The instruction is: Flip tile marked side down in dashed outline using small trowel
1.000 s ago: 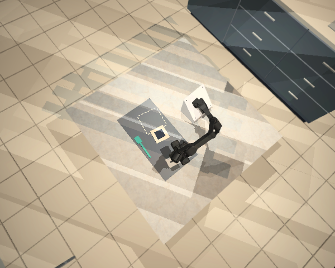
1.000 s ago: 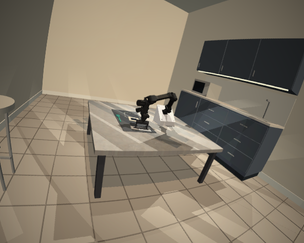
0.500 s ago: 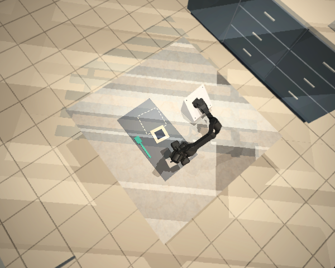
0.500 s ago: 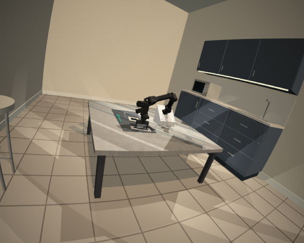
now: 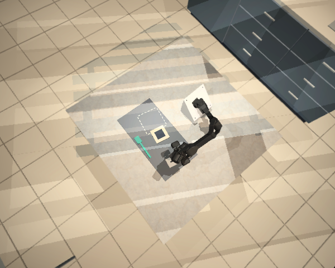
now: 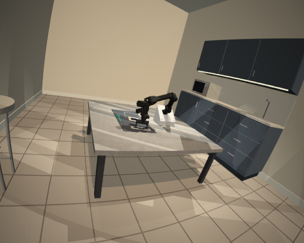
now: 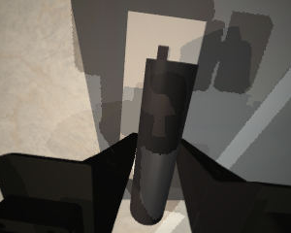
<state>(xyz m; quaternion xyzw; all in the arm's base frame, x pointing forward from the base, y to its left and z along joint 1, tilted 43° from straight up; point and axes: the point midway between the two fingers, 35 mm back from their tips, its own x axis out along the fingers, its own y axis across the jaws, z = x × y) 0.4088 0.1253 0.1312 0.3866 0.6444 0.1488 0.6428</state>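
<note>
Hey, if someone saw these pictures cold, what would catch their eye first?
Probably the black arm bent over the grey mat, its gripper closed on the dark cylindrical handle of a trowel with a pale blade. Next, the cream tile, dark marked square facing up, sitting beside the dashed outline rather than inside it, and a bright teal tool lying on the mat nearby.
</note>
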